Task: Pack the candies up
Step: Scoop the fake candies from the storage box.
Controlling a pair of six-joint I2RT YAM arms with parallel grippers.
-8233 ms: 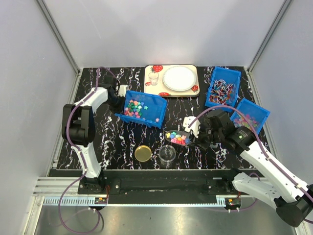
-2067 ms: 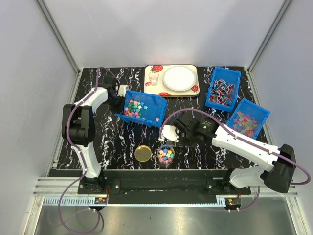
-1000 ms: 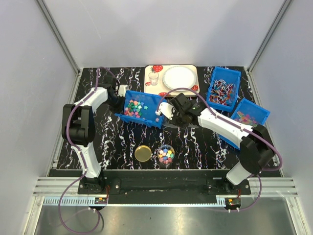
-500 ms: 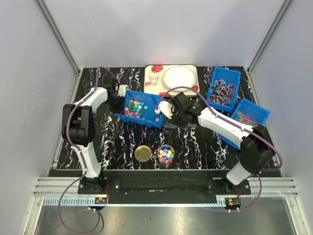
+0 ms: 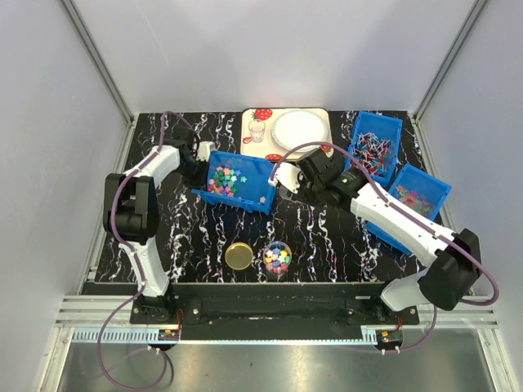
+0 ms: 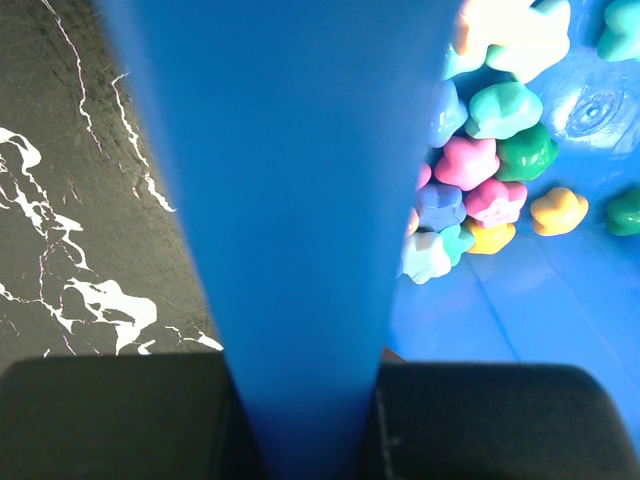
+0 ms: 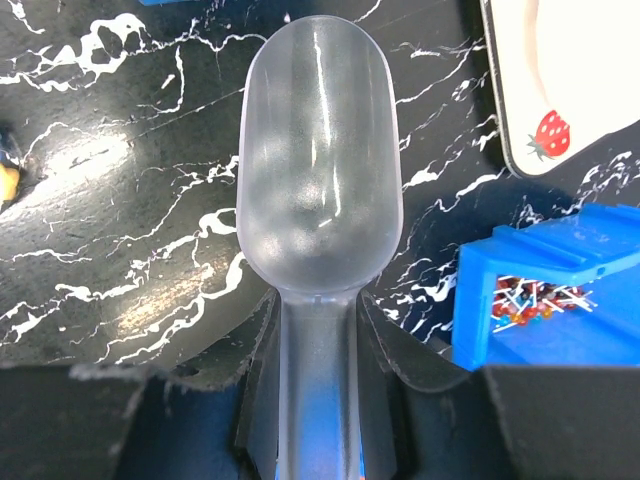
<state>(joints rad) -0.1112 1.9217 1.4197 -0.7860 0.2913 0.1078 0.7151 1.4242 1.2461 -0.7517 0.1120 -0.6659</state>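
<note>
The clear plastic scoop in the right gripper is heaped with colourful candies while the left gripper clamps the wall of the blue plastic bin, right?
Not quite. The clear plastic scoop in the right gripper is empty, as the right wrist view shows. The left gripper does clamp the wall of the blue plastic bin.

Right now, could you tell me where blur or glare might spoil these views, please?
Left wrist: the blue bin wall sits so close it is a soft band, though the candies beside it are readable. Right wrist: the clear scoop carries bright streaks, and the table shows a glare patch at left. Top external: evenly lit, sharp.
</note>
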